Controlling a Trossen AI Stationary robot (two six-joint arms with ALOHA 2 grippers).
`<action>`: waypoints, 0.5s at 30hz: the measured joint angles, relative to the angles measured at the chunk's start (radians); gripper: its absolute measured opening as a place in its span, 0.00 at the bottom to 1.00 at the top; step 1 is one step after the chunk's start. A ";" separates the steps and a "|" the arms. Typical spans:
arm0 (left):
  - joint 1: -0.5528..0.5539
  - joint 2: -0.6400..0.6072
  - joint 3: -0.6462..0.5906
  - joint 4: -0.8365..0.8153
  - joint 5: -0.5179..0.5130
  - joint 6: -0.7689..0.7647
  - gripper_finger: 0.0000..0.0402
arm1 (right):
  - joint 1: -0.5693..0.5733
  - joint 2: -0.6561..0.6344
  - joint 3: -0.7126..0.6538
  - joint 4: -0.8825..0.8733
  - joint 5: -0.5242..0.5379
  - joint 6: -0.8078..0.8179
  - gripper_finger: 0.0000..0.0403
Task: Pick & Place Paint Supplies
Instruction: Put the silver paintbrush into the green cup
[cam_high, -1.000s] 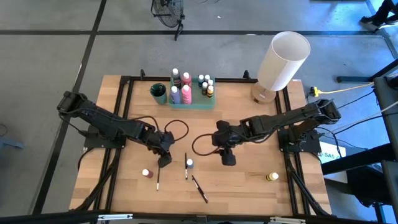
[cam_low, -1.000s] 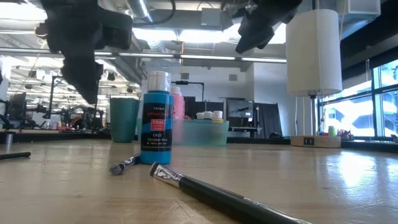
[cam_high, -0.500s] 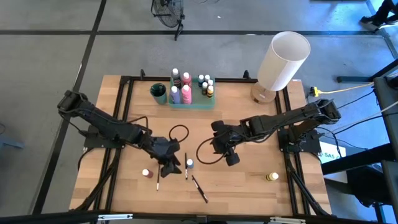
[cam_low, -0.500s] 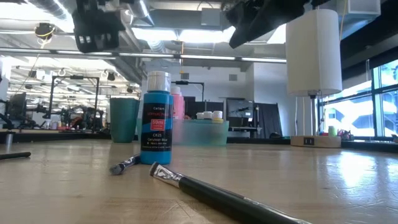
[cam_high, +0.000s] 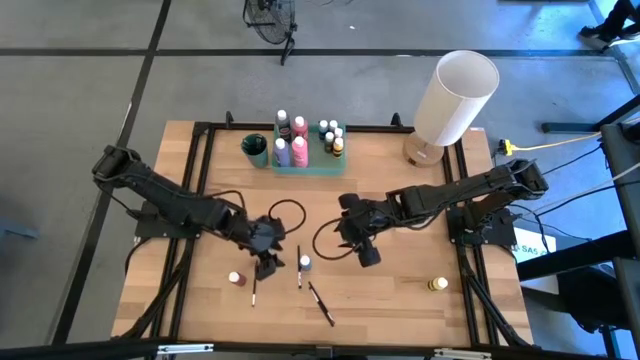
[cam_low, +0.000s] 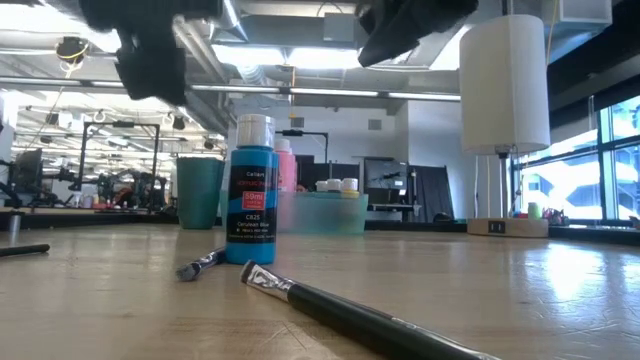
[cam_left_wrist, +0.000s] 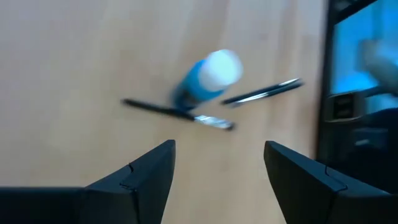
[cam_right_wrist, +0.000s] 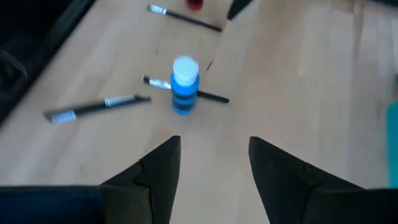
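On the tabletop (cam_high: 400, 280) the lamp (cam_high: 455, 95) stands to the right of the green tray (cam_high: 310, 168) of paint bottles. The left tool (cam_high: 267, 266) and right tool (cam_high: 366, 254) hover, both empty with fingers spread. Between them the blue bottle (cam_high: 305, 263) stands upright, seemingly touching a brush (cam_high: 298, 266).

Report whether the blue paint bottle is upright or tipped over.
Upright: the blue paint bottle stands on its base on the table, white cap on top, in the low view.

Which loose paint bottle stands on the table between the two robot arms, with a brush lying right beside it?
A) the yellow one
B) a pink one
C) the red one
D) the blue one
D: the blue bottle stands upright on the table midway between the left gripper and the right gripper, with a thin brush lying beside it.
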 joint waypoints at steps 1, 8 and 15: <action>0.009 0.000 0.000 -0.024 -0.004 0.023 0.60 | 0.002 0.000 0.000 0.008 -0.004 0.052 0.48; 0.057 -0.001 0.000 -0.198 -0.018 0.240 0.60 | 0.009 0.000 0.000 0.137 -0.309 0.374 0.48; 0.067 -0.001 0.000 -0.306 -0.080 0.428 0.60 | 0.084 0.002 0.000 0.295 -0.348 0.581 0.48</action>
